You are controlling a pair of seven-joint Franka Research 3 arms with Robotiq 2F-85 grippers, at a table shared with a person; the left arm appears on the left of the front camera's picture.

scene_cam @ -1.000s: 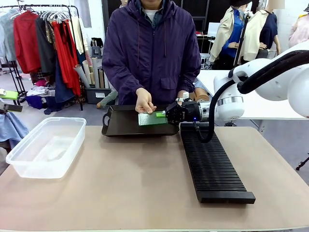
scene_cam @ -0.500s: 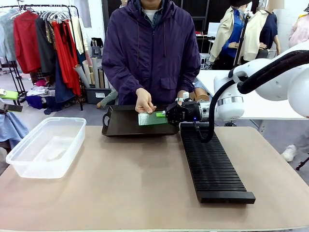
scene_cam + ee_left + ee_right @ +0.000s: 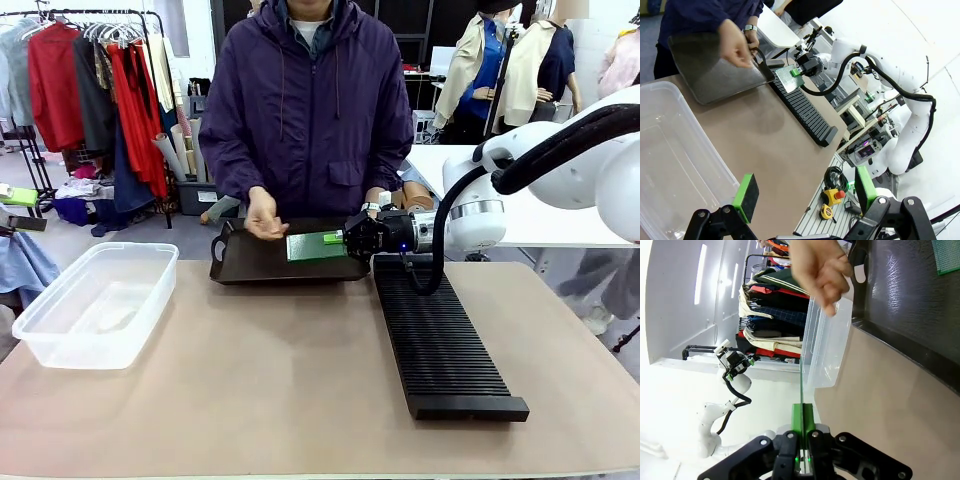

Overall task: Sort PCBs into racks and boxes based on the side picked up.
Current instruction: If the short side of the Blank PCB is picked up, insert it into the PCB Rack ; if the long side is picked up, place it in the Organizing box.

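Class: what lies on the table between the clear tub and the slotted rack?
In the front view, the stretch between tub and rack is bare tabletop; the black tray sits farther back, nearer the person.

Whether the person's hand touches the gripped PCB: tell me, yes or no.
No: the person's hand is clear of the PCB, which the right gripper holds over the black tray.

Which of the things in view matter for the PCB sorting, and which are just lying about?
In the job: PCB clamped in the right gripper; slotted black rack; clear plastic box; black tray, second PCB lying in it; person's hand.
Lying about: clothes rail; white table behind; yellow box with a red button.
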